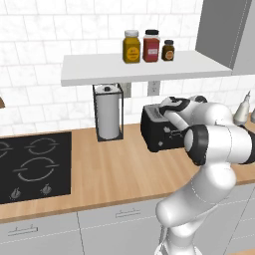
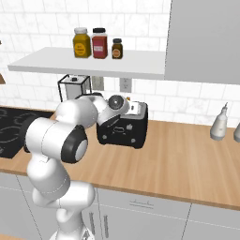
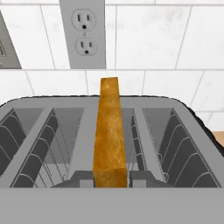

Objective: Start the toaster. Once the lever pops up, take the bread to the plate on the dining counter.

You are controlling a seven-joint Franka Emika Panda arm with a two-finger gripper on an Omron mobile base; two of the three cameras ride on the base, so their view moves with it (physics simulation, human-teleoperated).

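The black toaster (image 1: 158, 133) (image 2: 123, 131) stands on the wood counter against the tiled wall, and my hand is bent down over its top. In the hand view I look along its wire-lined slots (image 3: 39, 131). The bread (image 3: 109, 131), a golden-brown slice seen edge-on, stands upright in the middle slot, its top above the toaster's rim. My gripper (image 3: 110, 180) is low over that slot, and its fingertips (image 3: 83, 179) press against both faces of the slice with no gap showing. The plate and the dining counter are out of view.
A paper towel roll in a black wire holder (image 1: 108, 117) stands left of the toaster, with the black cooktop (image 1: 32, 164) beyond it. A white shelf (image 1: 144, 67) holding three jars (image 1: 148, 46) hangs just above. A wall outlet (image 3: 83, 33) sits behind the toaster, and a pale bottle (image 2: 219, 123) stands to the right.
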